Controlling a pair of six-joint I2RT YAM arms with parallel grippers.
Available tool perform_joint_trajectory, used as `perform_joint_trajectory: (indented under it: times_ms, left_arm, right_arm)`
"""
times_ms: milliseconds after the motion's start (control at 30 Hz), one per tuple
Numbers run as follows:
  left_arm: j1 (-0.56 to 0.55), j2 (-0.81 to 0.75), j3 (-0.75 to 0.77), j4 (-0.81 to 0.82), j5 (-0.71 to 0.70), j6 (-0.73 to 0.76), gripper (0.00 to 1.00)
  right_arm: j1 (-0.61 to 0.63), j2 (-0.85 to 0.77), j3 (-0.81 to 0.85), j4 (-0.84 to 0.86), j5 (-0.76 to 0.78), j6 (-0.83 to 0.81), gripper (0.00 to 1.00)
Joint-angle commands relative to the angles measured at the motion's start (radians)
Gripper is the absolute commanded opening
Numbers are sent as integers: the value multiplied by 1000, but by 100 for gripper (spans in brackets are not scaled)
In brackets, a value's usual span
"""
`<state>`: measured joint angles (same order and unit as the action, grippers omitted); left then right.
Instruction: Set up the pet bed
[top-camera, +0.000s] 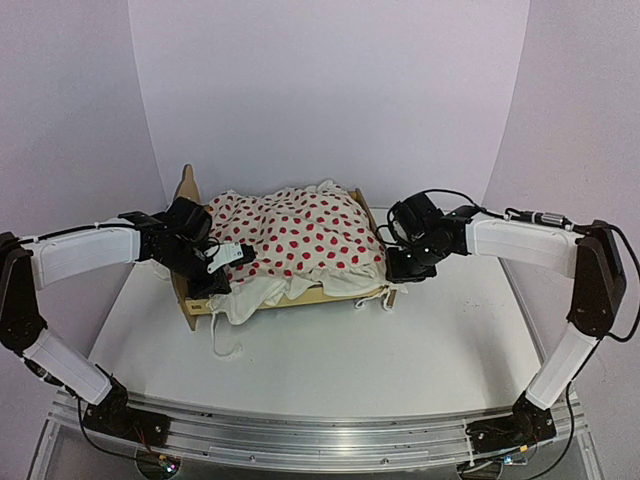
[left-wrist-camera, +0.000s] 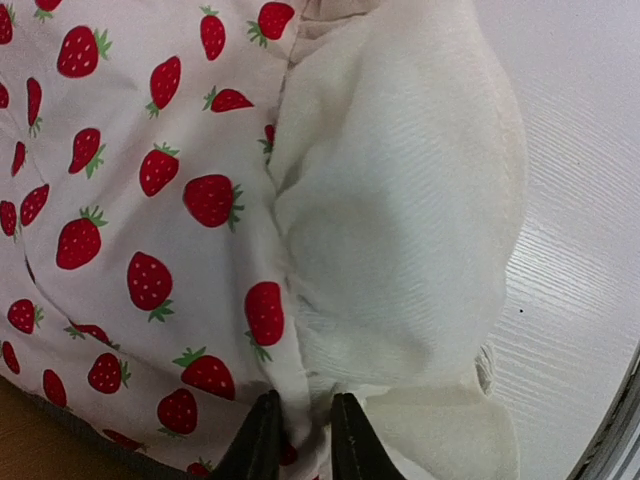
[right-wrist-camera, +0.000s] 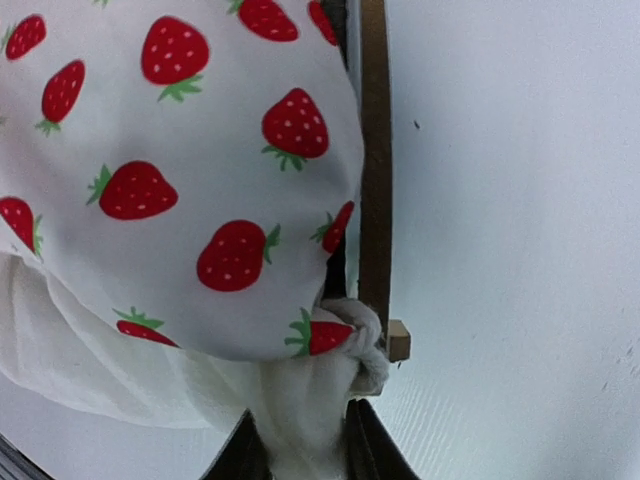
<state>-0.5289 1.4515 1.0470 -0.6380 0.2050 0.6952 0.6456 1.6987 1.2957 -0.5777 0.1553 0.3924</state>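
The pet bed (top-camera: 330, 292) sits in the middle of the white worktop (top-camera: 330, 380), between the two arms and almost wholly covered by a strawberry-print blanket (top-camera: 295, 235). Only slivers of pale plywood show: along the near rail, down both sides, and at a pointed board end rising at the far left corner.

The left gripper (top-camera: 215, 275) is at the bed's near left corner. The left wrist view shows its dark fingers (left-wrist-camera: 262, 445) drawn close together, pinching a fold of the blanket where the printed cloth meets the plain white ruffle (left-wrist-camera: 400, 230).

The right gripper (top-camera: 400, 265) is at the near right corner. In the right wrist view its jaws are narrowed on a bunched wad of the white ruffle, just beside the bed's brown side rail and a small wooden peg at its end.

The ruffle spills over the near rail, and thin white ties trail from both front corners.
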Motion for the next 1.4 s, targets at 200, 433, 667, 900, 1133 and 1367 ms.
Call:
perform_joint_trajectory:
  times_ms: [200, 433, 667, 900, 1133, 1367]
  left_arm:
    - [23, -146, -59, -60, -203, 103, 0]
    - [27, -148, -102, -57, -353, 158, 0]
    - [26, -132, -65, -135, -226, 160, 5]
    - [26, -195, 43, -344, 153, 257, 58]
    - [23, -138, 49, -151, 99, 88, 76]
    - [-23, 46, 83, -132, 2, 45, 83]
  right_arm:
    - [-83, -10, 19, -13, -4, -35, 0]
    - [-110, -13, 41, -13, -35, -50, 0]
    - [-110, 2, 73, -17, -138, -53, 13]
    - [-110, -92, 31, -34, -178, 2, 34]
    - [-90, -195, -28, -34, -183, 63, 38]
    - [90, -230, -59, 15, -156, -97, 42]
